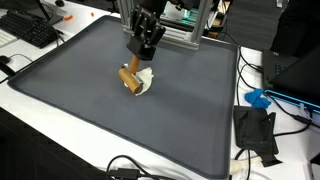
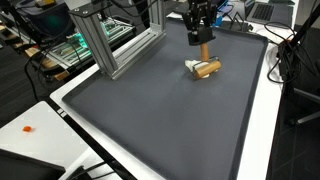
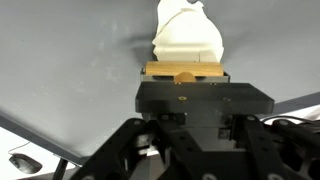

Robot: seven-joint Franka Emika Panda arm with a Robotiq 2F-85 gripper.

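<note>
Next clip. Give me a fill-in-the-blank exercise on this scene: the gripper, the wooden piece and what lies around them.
1. The wooden piece is held by the gripper over a large mat whose colour is dark ___.
2. Right against the wooden piece lies an object whose colour is ___.
3. In both exterior views the gripper hangs ___ the wooden piece, not off to its side.

Missing words: gray; white; above.
</note>
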